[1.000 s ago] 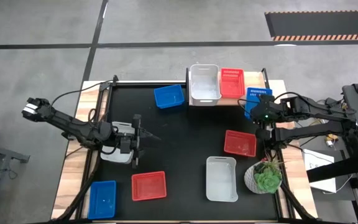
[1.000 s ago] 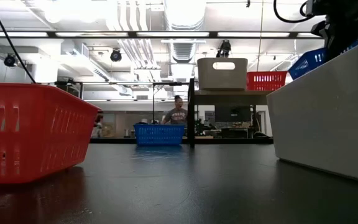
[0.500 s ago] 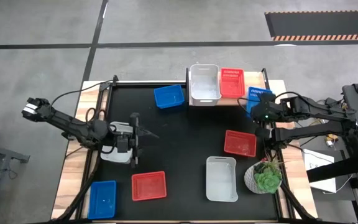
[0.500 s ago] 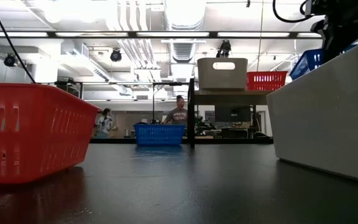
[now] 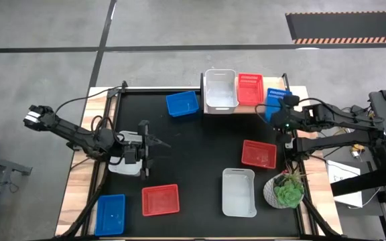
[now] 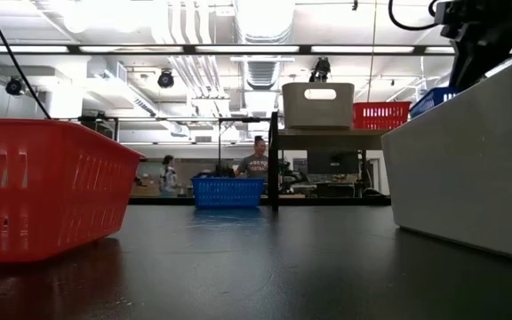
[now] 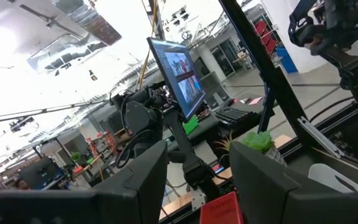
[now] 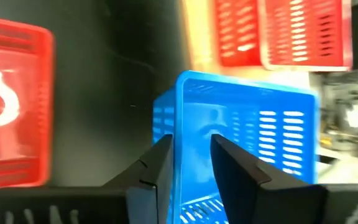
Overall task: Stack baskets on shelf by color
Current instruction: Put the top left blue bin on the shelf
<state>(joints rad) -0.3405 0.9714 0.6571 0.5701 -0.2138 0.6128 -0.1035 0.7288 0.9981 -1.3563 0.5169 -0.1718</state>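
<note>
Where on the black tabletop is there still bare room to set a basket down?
The widest bare patch lies mid-table, bordered by the blue basket, the red basket and the white basket. The shelf end is crowded: white bin, red bin, another blue basket and the right end effector.

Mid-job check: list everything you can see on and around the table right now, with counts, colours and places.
Shelf: one, light wood, far edge of the table.
White baskets: three; one on the shelf, one near the plant, one under the left gripper.
Red baskets: three; one on the shelf, one right of centre, one near front.
Blue baskets: three; one left of the shelf, one at the front-left corner, one at the shelf's right end.
Plant pot: one, white with green plant, front right.
Left gripper: open, waiting over the table's left side.
Right gripper: jaws astride the blue basket's wall, parting.
</note>
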